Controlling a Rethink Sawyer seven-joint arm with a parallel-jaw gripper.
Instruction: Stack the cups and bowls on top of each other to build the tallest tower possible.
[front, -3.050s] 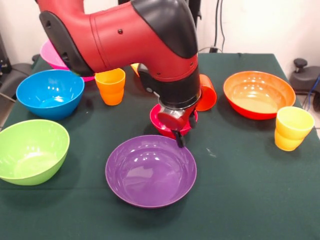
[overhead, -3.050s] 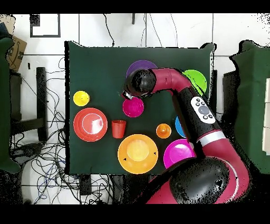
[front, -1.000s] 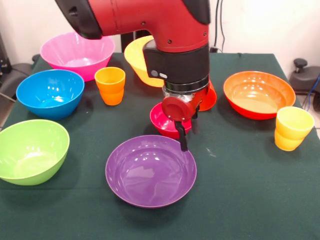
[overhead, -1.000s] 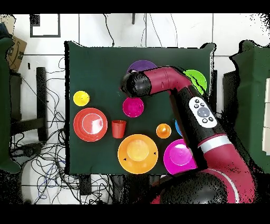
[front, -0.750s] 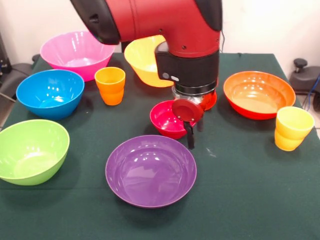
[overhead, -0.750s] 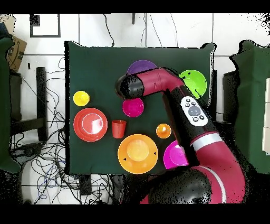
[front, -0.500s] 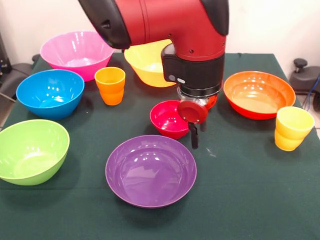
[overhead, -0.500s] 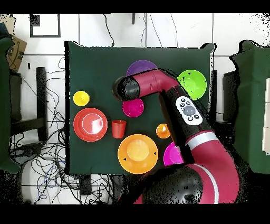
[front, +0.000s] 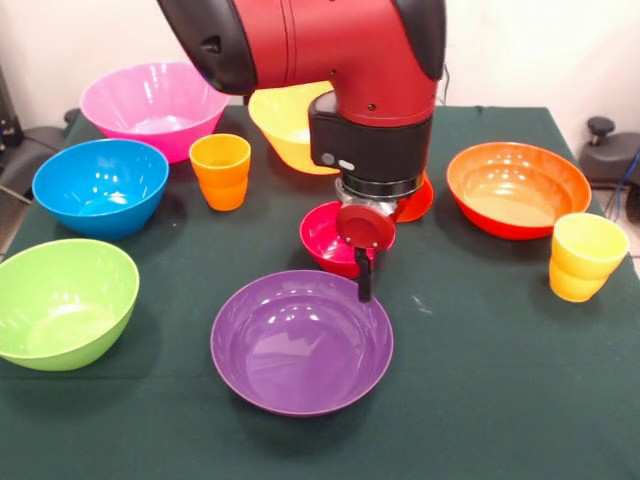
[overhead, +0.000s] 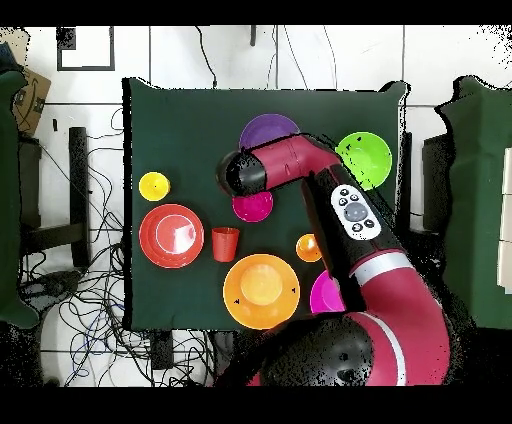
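The gripper (front: 364, 280) hangs low over the table between the small magenta-red bowl (front: 335, 235) and the wide purple bowl (front: 301, 340) — a dark fingertip shows just above the purple rim, but whether the jaws stand wide or narrow cannot be told from where I stand; nothing seems to be carried.

By the look of it, the tower has not been begun. Every piece sits alone on the green cloth: the pink bowl (front: 150, 105) and yellow bowl (front: 290, 125) at the back, the blue bowl (front: 100, 187) and green bowl (front: 62, 300) to one side, the orange-red bowl (front: 517, 187) to the other, with the ribbed orange cup (front: 221, 171) and the ribbed yellow cup (front: 586, 256) standing upright and well apart. The plain red-orange cup (overhead: 225, 243) shows clearly only from overhead, beside the orange-red bowl. All the stacking is left to do.

Against half a second ago, the wrist has swung back toward the magenta-red bowl, so it now covers part of the rim that was open to view — the bowls and cups themselves have not shifted.
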